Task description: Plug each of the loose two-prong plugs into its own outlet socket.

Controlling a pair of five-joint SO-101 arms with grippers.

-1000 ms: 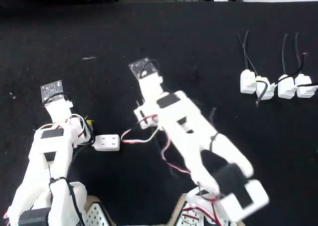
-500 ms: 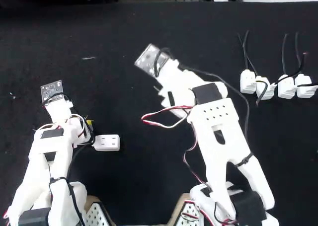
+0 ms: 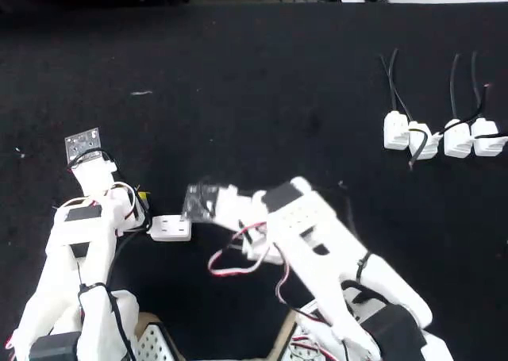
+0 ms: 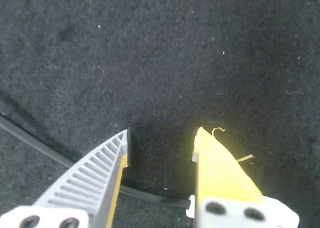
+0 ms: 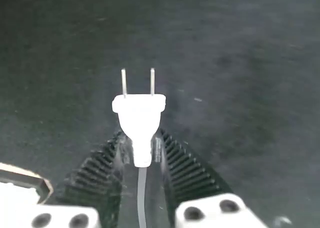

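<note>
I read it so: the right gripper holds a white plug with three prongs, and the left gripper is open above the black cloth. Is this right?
Not quite. The plug in the right gripper has two prongs, not three, as the right wrist view shows. The rest holds: the plug is white, and the left gripper is open above the black cloth.

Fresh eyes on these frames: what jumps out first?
The white two-prong plug is clamped in the right gripper, with its prongs pointing outward. In the high view that arm's tip sits beside a white outlet block near the left arm. Four white corded pieces line the right side of the black cloth.
</note>
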